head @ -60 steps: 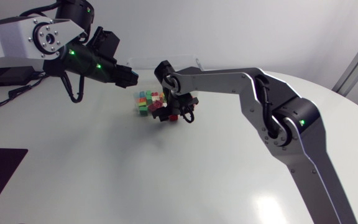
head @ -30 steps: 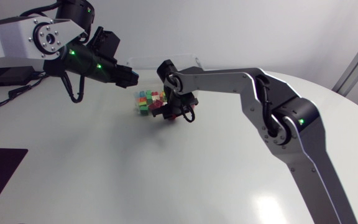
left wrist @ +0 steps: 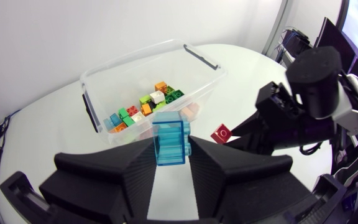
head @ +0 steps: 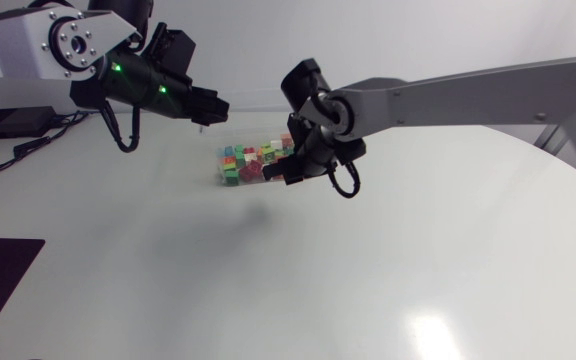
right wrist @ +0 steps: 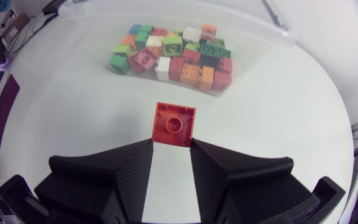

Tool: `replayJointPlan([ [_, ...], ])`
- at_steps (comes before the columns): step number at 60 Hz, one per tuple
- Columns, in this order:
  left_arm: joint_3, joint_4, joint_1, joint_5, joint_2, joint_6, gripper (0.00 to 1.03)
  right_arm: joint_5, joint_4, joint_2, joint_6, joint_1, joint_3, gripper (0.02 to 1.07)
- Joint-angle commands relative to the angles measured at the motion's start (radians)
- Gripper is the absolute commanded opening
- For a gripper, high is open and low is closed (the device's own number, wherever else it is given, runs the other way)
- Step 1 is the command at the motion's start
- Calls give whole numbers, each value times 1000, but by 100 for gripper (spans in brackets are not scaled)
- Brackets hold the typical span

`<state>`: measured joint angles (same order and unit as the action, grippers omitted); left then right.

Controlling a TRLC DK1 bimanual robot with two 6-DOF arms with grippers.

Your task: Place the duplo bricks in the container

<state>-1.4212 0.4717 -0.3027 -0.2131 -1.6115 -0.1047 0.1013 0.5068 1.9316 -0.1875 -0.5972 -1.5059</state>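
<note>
A clear plastic container (left wrist: pixel 124 63) holds several coloured duplo bricks (head: pixel 245 160). My left gripper (left wrist: pixel 169 152) is shut on a translucent blue brick (left wrist: pixel 169 138), held in the air short of the container's near wall. My right gripper (right wrist: pixel 171 144) is shut on a red brick (right wrist: pixel 174 123), hollow underside up, above the table in front of the container (right wrist: pixel 272 34). In the head view the left gripper (head: pixel 211 110) hangs at the container's left side. The right gripper (head: pixel 296 170) is by its right end. The red brick (left wrist: pixel 221 133) also shows in the left wrist view.
The two grippers are close to each other, on either side of the container. A black box with cables (head: pixel 8 122) lies at the table's far left. White tabletop (head: pixel 298 280) stretches toward the front and right.
My right gripper has shut on the red brick and lifted it off the table, moving right. The right arm has risen. My left arm shifted slightly up and right with the blue brick.
</note>
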Motion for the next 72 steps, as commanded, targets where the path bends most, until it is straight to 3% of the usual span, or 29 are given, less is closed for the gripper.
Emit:
replayJointPlan([
  [1,-44,-8,-3,-12,-16,30,31,8,-10,-85,-6,-10,47,25],
  [18,-143,-94,4,-2,-125,96,32,26,-56,-273,13,-7,56,25],
  [42,-237,-291,27,126,-309,142,37,26,-182,-183,37,4,-63,25],
  [48,-277,-300,31,135,-344,145,38,26,-205,-157,40,7,-73,25],
  [52,-305,-300,33,159,-369,146,59,26,-215,-141,45,8,-85,25],
  [57,-321,-300,30,184,-378,145,72,26,-218,-117,53,13,-111,25],
  [60,-324,-292,30,184,-370,140,86,26,-226,-105,59,14,-126,25],
  [72,-242,-229,45,184,-217,135,96,26,-223,-2,63,27,-241,25],
])
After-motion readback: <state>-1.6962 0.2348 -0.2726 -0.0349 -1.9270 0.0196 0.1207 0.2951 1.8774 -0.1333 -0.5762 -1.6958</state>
